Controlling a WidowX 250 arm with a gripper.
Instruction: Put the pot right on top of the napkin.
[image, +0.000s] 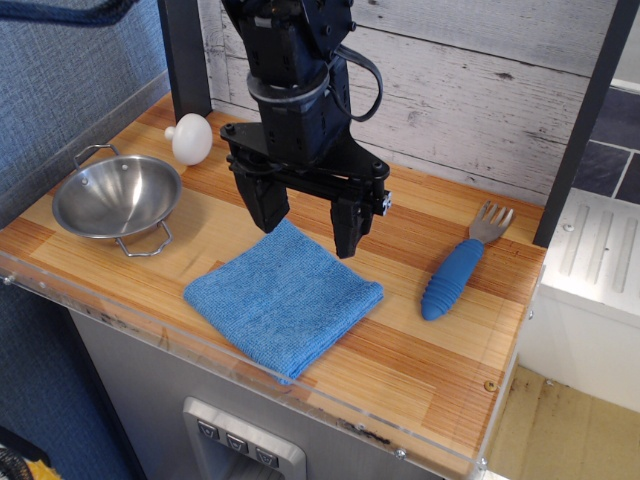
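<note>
The pot (115, 196) is a shallow shiny steel bowl with two wire loop handles. It sits empty on the wooden table at the left. The napkin (283, 295) is a square bright blue cloth lying flat near the table's front edge, to the right of the pot and apart from it. My gripper (306, 220) is black, open and empty. It hangs above the napkin's far corner, with its fingers pointing down and spread wide.
A small white mushroom-shaped object (191, 137) stands behind the pot. A blue-handled fork (462, 268) lies at the right. A plank wall runs along the back, and a dark post (185, 55) stands at the back left. The table's front edge (260, 375) has a clear lip.
</note>
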